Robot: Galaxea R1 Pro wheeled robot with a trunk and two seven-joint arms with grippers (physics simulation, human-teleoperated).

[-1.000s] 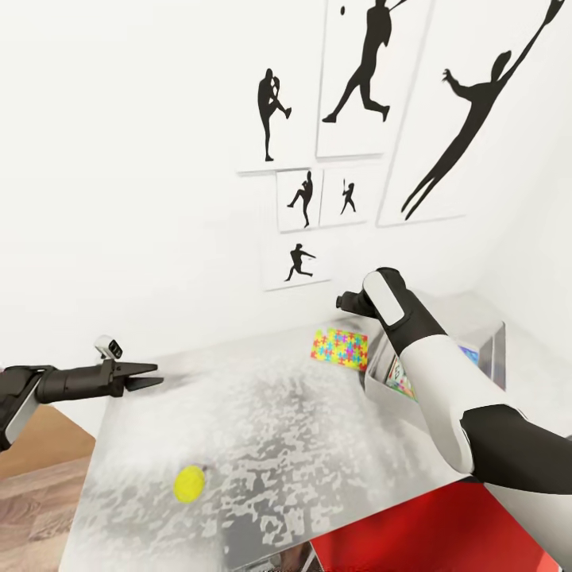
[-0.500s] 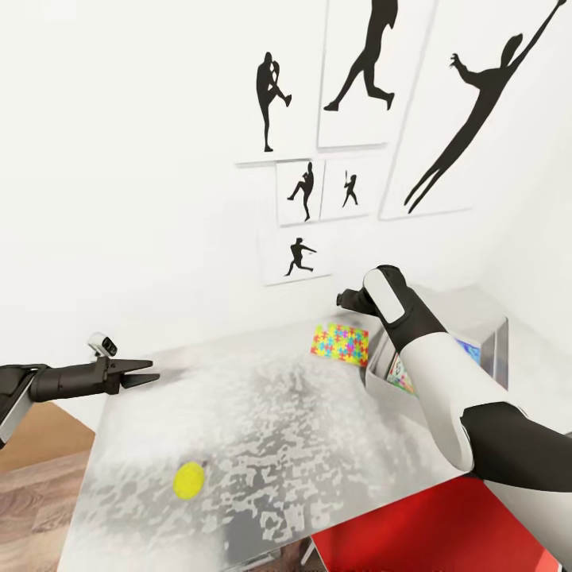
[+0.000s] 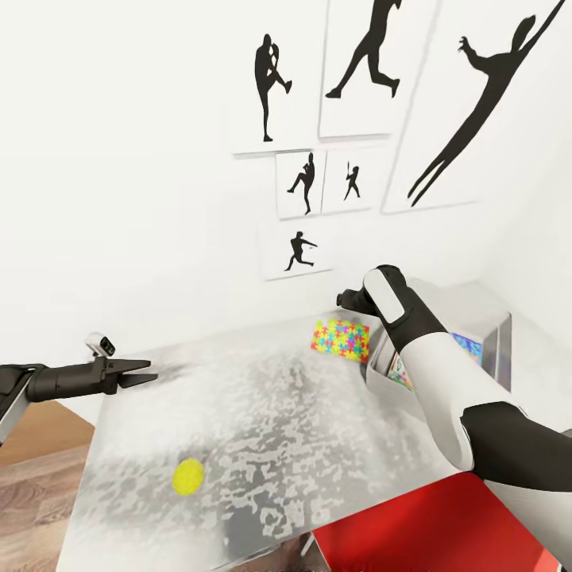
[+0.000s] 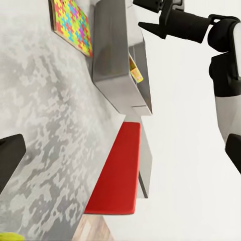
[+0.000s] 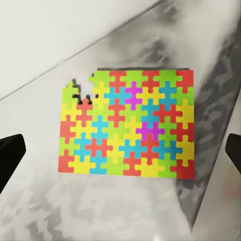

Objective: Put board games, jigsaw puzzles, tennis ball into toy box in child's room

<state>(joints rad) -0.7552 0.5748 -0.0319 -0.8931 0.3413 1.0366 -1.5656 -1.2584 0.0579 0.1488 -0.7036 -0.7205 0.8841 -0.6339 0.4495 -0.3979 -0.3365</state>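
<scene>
The light was bright and even — a flat render with no visible source. The white wall was nearly washed out. The table showed mottled grey reflections instead of clear shadows. Edges stayed crisp overall — the head view looked tilted and wide-angled.

The table stands against the far wall, which carries a cluster of silhouette pictures above the table's right half. The tennis ball lies on the table near its near left edge. The jigsaw puzzle lies flat at the far right of the tabletop, just left of the toy box, which sits at the table's right end with things inside it. The left gripper hangs over the table's far left edge, well apart from the ball. The right gripper hangs above the puzzle.
</scene>
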